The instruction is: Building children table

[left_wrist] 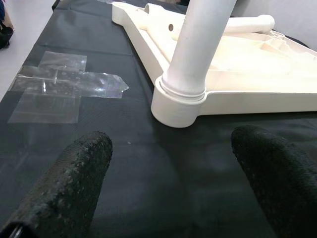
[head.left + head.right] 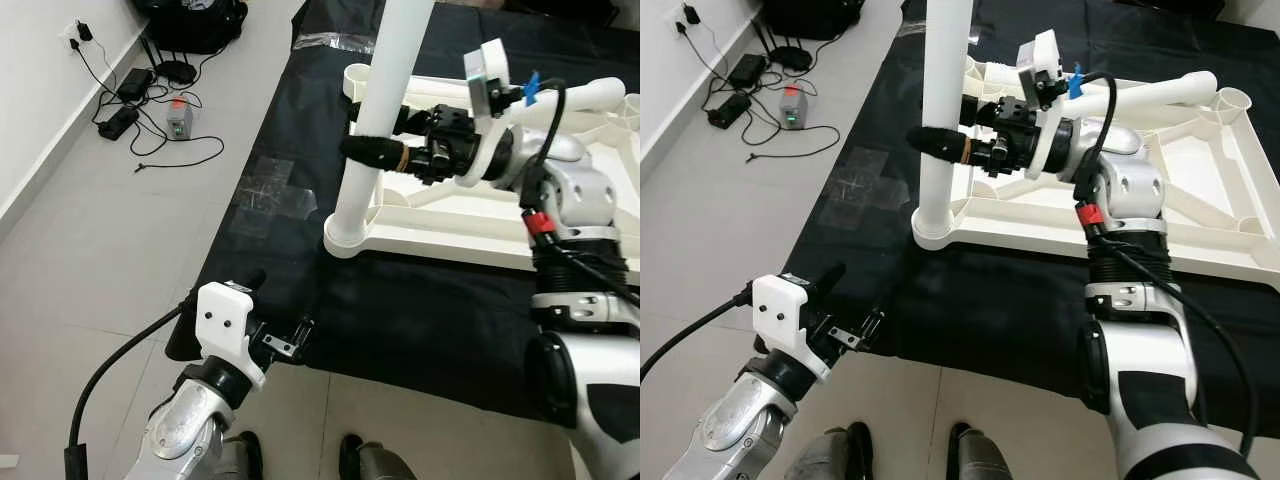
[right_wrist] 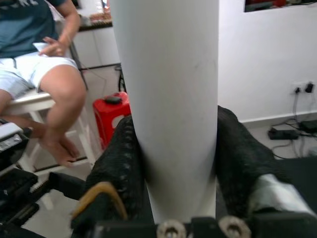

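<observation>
My right pincer (image 2: pixel 940 143): clamped around the white leg (image 2: pixel 378 120), a finger on either side, partway up its length.
Leg's axis: upright, running up past my pincer; its foot sits in the corner socket (image 1: pixel 179 103) of the upturned table frame (image 2: pixel 1200 180).
Judgement: any seating push must go straight down along that axis.
My left pincer (image 1: pixel 173 178): fingers spread, empty, low over the black mat (image 2: pixel 400 310), near the socket, facing it.
Nearer arm: the right, already on the leg.
</observation>
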Available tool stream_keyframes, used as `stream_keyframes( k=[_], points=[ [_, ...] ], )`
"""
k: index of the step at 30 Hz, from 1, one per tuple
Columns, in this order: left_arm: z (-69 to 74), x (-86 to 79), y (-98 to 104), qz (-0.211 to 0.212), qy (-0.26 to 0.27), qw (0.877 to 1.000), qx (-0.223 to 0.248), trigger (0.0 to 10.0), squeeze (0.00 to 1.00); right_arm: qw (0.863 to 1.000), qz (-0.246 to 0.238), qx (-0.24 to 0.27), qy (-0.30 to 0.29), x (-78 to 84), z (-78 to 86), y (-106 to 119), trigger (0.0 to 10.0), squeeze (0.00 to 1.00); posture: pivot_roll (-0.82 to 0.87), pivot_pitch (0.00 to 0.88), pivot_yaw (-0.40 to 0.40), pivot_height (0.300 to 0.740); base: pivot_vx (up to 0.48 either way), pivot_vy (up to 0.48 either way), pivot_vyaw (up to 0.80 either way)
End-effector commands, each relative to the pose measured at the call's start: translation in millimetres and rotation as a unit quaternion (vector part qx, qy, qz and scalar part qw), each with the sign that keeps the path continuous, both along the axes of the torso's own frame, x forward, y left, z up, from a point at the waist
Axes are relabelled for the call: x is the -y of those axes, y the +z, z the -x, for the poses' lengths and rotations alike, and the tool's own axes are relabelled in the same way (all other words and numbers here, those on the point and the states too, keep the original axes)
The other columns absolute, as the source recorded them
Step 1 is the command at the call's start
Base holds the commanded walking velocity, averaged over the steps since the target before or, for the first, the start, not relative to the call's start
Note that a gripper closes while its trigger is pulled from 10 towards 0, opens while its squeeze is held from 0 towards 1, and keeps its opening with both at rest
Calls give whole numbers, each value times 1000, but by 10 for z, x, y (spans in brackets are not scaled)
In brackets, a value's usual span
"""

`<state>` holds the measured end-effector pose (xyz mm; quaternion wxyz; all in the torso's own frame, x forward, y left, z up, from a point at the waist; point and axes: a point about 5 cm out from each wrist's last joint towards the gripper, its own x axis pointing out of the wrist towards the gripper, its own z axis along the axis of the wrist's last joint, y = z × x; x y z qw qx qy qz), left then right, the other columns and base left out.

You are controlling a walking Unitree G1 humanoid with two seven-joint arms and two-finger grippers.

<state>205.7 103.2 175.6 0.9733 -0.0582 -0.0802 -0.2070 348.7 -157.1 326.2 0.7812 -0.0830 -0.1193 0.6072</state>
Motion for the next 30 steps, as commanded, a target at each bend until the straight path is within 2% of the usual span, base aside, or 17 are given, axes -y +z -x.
stream_keyframes(
  k=[1, 7, 9, 10, 11, 14, 15, 16, 17, 18, 19, 20, 21, 23, 24, 26, 30],
  points=[
    [9, 6, -16, -1, -3, 1000, -7, 10000, 0, 1000, 0, 8, 4, 78, 27, 47, 0, 0, 54, 286, -47, 740, 0, 0, 0],
    [3, 18, -2, 1, -5, 1000, -7, 10000, 0, 999, 7, 20, -27, 209, 34, 68, 0, 0, 42, 301, -37, 740, 0, 0, 0],
    [3, 18, -2, 1, -5, 1000, -7, 10000, 0, 999, 7, 20, -27, 209, 34, 68, 0, 0, 42, 301, -37, 740, 0, 0, 0],
    [6, 20, 1, 1, -5, 1000, -7, 10000, 0, 999, 13, 24, -43, 237, 45, 60, 0, 0, 39, 305, -41, 740, 0, 0, 0],
    [12, 18, 2, 1, -6, 1000, -7, 10000, 0, 996, 12, 6, -83, 211, 81, -53, 0, 0, 39, 308, -53, 740, 0, 0, 0],
    [12, 18, 2, 1, -6, 1000, -7, 10000, 0, 996, 12, 6, -83, 211, 81, -53, 0, 0, 39, 308, -53, 740, 0, 0, 0],
    [24, 1, -12, 0, -5, 1000, -8, 10000, 0, 968, -38, -45, -243, 88, -2, -354, 0, 0, 45, 278, -92, 740, 0, 0, 0],
    [24, 1, -12, 0, -5, 1000, -8, 10000, 0, 968, -38, -45, -243, 88, -2, -354, 0, 0, 45, 278, -92, 740, 0, 0, 0],
    [24, -7, -18, -2, -4, 1000, -9, 10000, 0, 922, -23, -178, -343, -237, 245, -1189, 0, 0, 39, 281, -79, 740, 0, 0, 0],
    [24, -7, -18, -2, -4, 1000, -9, 10000, 0, 922, -23, -178, -343, -237, 245, -1189, 0, 0, 39, 281, -79, 740, 0, 0, 0],
    [11, -17, -36, -5, -5, 1000, -9, 10000, 0, 873, 1, -219, -436, -409, 513, -1584, 0, 0, 50, 255, -57, 740, 0, 0, 0],
    [11, -17, -36, -5, -5, 1000, -9, 10000, 0, 873, 1, -219, -436, -409, 513, -1584, 0, 0, 50, 255, -57, 740, 0, 0, 0],
    [-16, -24, -56, -7, -6, 1000, -9, 10000, 0, 844, 7, -226, -487, -475, 632, -1702, 0, 0, 27, 230, -49, 740, 0, 0, 0],
    [-16, -24, -56, -7, -6, 1000, -9, 10000, 0, 844, 7, -226, -487, -475, 632, -1702, 0, 0, 27, 230, -49, 740, 0, 0, 0],
    [-51, -31, -71, -5, -6, 1000, -9, 10000, 0, 846, 10, -204, -493, -499, 606, -1664, 0, 0, 23, 207, -55, 740, 0, 0, 0],
    [-122, -39, -87, -3, -7, 1000, -7, 10000, 0, 854, 3, -145, -500, -418, 402, -1447, 0, 0, 18, 181, -56, 740, 0, 0, 0],
    [-157, -52, -93, -3, -4, 1000, -5, 10000, 0, 862, 4, -132, -489, -400, 347, -1357, 0, 0, 15, 178, -52, 740, 0, 0, 0]
  ],
)
